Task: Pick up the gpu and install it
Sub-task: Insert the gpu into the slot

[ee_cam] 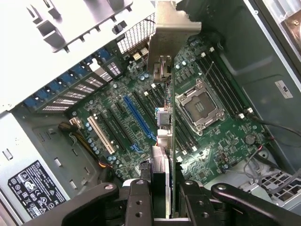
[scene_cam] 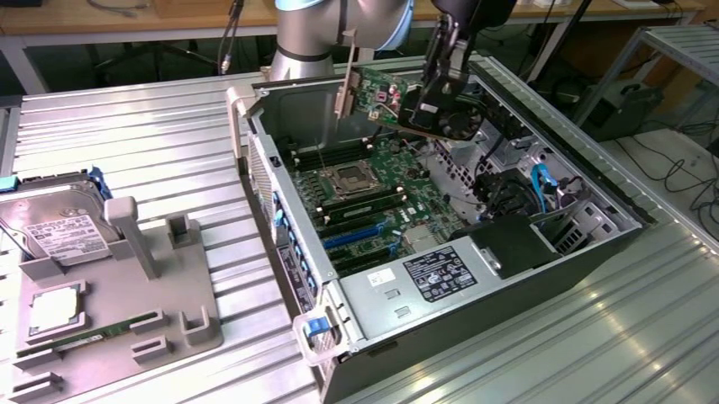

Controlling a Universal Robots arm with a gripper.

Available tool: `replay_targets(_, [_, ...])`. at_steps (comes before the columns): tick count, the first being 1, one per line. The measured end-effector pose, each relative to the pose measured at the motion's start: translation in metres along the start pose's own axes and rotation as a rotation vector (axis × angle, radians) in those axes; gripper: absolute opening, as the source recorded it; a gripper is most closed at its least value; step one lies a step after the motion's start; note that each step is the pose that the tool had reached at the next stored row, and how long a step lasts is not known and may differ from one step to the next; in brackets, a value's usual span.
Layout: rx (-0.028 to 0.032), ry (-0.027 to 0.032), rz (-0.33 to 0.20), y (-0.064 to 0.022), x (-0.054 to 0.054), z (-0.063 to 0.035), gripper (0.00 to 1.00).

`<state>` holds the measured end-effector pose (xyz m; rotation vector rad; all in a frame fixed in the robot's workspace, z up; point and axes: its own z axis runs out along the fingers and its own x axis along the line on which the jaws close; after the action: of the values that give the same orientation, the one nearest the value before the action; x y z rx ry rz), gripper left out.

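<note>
Gripper (scene_cam: 436, 94) clamps the gpu (scene_cam: 388, 91), held in the air above the motherboard (scene_cam: 418, 206) at the far end of the open computer case (scene_cam: 472, 337); print on the power-supply label (scene_cam: 439, 274) is unreadable.

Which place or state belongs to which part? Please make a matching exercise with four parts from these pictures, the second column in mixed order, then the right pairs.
Parts
1. gpu
2. hard drive
3. RAM stick
4. CPU socket

Places or states
A. on the motherboard inside the case
B. green, lying flat in the grey tray
C. held by the end effector above the open case
D. silver, white label on top, at the exterior view's far left

Pairs: 1-C, 2-D, 3-B, 4-A
</note>
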<state>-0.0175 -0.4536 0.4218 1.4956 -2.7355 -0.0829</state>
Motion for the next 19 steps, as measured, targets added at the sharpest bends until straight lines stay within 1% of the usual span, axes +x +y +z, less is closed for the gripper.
replay_targets(3, [-0.0002,0.0021,-0.038,-0.0001,0.0001,0.0,0.28])
replay_targets(19, [-0.0009,0.0094,-0.164,-0.0007,0.0012,-0.0001,0.28])
